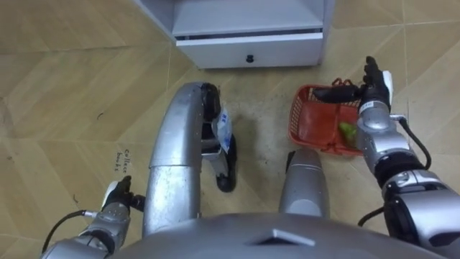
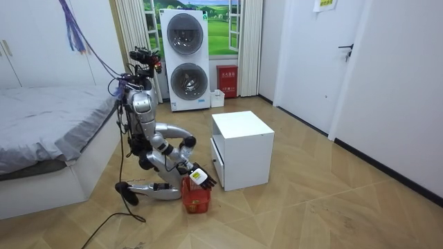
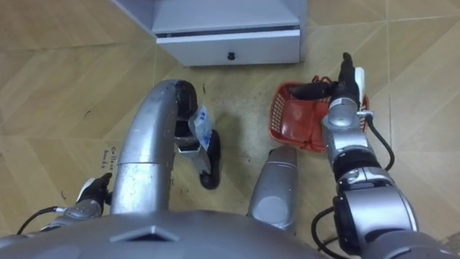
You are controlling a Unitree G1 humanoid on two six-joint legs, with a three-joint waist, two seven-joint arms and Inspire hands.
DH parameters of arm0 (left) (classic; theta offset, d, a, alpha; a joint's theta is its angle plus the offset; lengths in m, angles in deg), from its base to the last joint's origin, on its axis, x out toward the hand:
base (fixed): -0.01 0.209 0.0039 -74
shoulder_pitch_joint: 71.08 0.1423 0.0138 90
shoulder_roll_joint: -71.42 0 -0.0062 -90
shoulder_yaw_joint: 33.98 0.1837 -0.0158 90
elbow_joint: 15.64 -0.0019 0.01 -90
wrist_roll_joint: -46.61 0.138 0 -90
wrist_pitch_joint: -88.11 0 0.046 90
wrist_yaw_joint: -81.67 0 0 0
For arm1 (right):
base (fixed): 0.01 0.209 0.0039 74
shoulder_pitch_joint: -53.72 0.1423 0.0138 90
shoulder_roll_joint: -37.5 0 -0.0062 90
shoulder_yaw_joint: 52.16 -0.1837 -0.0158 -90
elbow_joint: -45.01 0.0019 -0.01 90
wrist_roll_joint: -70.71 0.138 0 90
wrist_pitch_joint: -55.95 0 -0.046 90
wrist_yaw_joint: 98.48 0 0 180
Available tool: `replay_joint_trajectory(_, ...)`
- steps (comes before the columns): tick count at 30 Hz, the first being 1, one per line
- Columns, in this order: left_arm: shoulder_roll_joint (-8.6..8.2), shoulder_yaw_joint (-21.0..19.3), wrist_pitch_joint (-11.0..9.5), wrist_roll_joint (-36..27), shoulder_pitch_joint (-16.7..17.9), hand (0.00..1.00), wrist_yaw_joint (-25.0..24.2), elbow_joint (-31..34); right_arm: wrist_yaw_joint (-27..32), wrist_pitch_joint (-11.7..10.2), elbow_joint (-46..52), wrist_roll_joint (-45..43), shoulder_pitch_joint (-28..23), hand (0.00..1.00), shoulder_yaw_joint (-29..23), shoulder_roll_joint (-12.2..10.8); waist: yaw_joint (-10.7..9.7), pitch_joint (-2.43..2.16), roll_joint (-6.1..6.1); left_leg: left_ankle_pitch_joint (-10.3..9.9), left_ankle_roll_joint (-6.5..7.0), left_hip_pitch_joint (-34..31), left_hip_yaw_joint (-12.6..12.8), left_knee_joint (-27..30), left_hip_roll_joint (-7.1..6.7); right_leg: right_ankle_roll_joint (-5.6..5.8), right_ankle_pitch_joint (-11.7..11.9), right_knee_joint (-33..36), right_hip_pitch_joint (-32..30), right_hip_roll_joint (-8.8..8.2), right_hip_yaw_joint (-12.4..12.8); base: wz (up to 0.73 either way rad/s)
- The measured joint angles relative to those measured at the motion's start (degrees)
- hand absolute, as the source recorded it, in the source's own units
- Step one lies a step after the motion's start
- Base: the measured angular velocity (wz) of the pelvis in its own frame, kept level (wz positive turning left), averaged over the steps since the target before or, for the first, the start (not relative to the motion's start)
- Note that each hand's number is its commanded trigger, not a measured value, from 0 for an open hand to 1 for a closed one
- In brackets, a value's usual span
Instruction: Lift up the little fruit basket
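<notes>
Two hands are seen in the left eye view. The right hand (image 1: 375,86) is held at the right edge of the red basket (image 1: 298,122), which stands on the wooden floor (image 1: 65,86) just in front of a white cabinet (image 1: 248,21). Its fingers are kept straight and pointed away from the robot. The dark thumb is stretched leftwards over the basket's far rim, beside the thin red handle. Whether the handle is touched cannot be made out, and nothing is seen to be gripped. A green fruit (image 1: 347,131) lies inside the basket, and the basket's right side is hidden behind the forearm. The cabinet is cut off by the top edge, so little more than its drawer (image 1: 287,52) with a dark knob is shown. The left hand (image 1: 118,201) is found at the lower left, over the floor and well apart from the basket. It is open.

In the right eye view the same layout is given, with the basket's right side again covered by the wrist.

In the room view the robot is shown kneeling on the floor between a bed (image 2: 48,124) and the cabinet. The basket is set before its knees, near the cabinet's front corner, and the right hand is spread just above it. The basket's contents are too small to be made out there. Two stacked washing machines (image 2: 185,59) are seen by the far wall.
</notes>
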Motion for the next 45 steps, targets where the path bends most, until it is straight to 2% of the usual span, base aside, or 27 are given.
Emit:
replay_joint_trajectory(7,0.01,1.5,-0.1,-0.2,-0.3,0.00,0.0,0.0,-0.6,-0.2,-3.4,4.1,0.5,0.00,1.1,1.4,0.1,0.21,-0.34,0.0,-0.04,-0.8,0.0,0.1,-0.15,0.00,0.0,-0.4,-0.5,-0.19,-0.6,0.04)
replay_joint_trajectory(10,0.03,3.2,0.0,-2.1,-0.1,0.00,0.0,0.0,-0.8,-0.1,-5.6,5.8,-0.1,0.00,1.6,1.6,0.0,0.20,-0.32,0.0,-0.03,-1.0,0.0,0.1,-0.13,0.00,0.0,-0.3,-0.6,-0.17,-0.6,0.00)
replay_joint_trajectory(19,0.01,3.1,-0.2,-2.1,-0.1,0.00,0.0,1.2,-1.5,-0.1,-7.3,7.8,-0.6,0.00,1.5,1.4,-0.8,0.13,-0.15,0.0,-0.05,-2.1,-0.3,0.3,-0.15,0.00,0.0,-0.4,-1.4,0.04,-1.0,0.01)
replay_joint_trajectory(20,0.02,3.1,-0.2,-2.1,-0.1,0.00,0.1,1.4,-1.6,-0.1,-7.3,8.0,-0.7,0.04,1.5,1.4,-0.8,0.11,-0.12,0.1,-0.05,-2.1,-0.4,0.3,-0.14,0.00,0.0,-0.4,-1.3,0.13,-1.1,0.00)
replay_joint_trajectory(21,0.02,3.1,-0.1,-2.1,0.0,0.00,0.1,1.8,-1.7,-0.1,-7.3,8.2,-0.9,0.15,1.5,1.4,-0.8,0.07,-0.06,0.1,-0.07,-2.2,-0.6,0.4,-0.13,0.00,0.0,-0.4,-1.3,0.31,-1.3,0.00)
replay_joint_trajectory(22,0.00,3.1,-0.2,-2.1,0.0,0.00,0.1,2.0,-2.0,0.0,-7.3,8.4,-1.0,0.40,1.5,1.4,-0.8,0.07,-0.06,0.1,-0.14,-2.3,-0.8,0.4,-0.12,0.00,0.0,-0.4,-1.3,0.43,-1.4,0.00)
replay_joint_trajectory(23,0.01,3.1,-0.2,-2.1,0.0,0.00,0.1,2.1,-2.2,0.0,-7.3,8.5,-1.0,0.87,1.5,1.4,-0.8,0.07,-0.06,0.1,-0.16,-2.3,-0.8,0.4,-0.12,0.00,0.0,-0.4,-1.3,0.47,-1.5,0.00)
replay_joint_trajectory(24,0.01,3.1,-0.1,-2.1,0.0,0.00,0.1,2.2,-2.2,0.0,-7.3,8.6,-1.0,1.00,1.5,1.4,-0.8,0.07,-0.06,0.1,-0.19,-2.4,-0.9,0.4,-0.12,0.00,0.0,-0.4,-1.3,0.50,-1.5,0.00)
replay_joint_trajectory(30,0.01,3.0,-0.1,-2.1,0.1,0.00,0.1,2.5,-2.9,0.0,-7.3,9.4,-1.1,1.00,1.5,1.4,-0.7,-0.02,0.09,0.1,-0.21,-2.6,-1.2,0.6,-0.14,0.00,0.0,-0.4,-1.3,0.65,-1.9,0.00)
replay_joint_trajectory(37,0.01,3.0,-0.1,-2.1,0.5,0.00,0.0,3.3,-4.0,0.1,-9.3,10.1,-1.2,1.00,2.1,1.2,0.6,-0.11,0.25,0.1,-0.20,-2.6,-1.2,0.7,-0.10,0.00,0.0,-0.4,-1.3,0.64,-1.9,0.00)
replay_joint_trajectory(45,0.02,2.9,-0.1,-2.1,0.7,0.00,-0.8,3.3,-4.9,0.8,-10.0,10.1,-1.2,1.00,2.0,1.3,0.6,-0.08,0.26,0.1,-0.21,-2.7,-1.3,0.8,-0.14,0.00,0.0,-0.4,-1.3,0.80,-1.9,0.00)
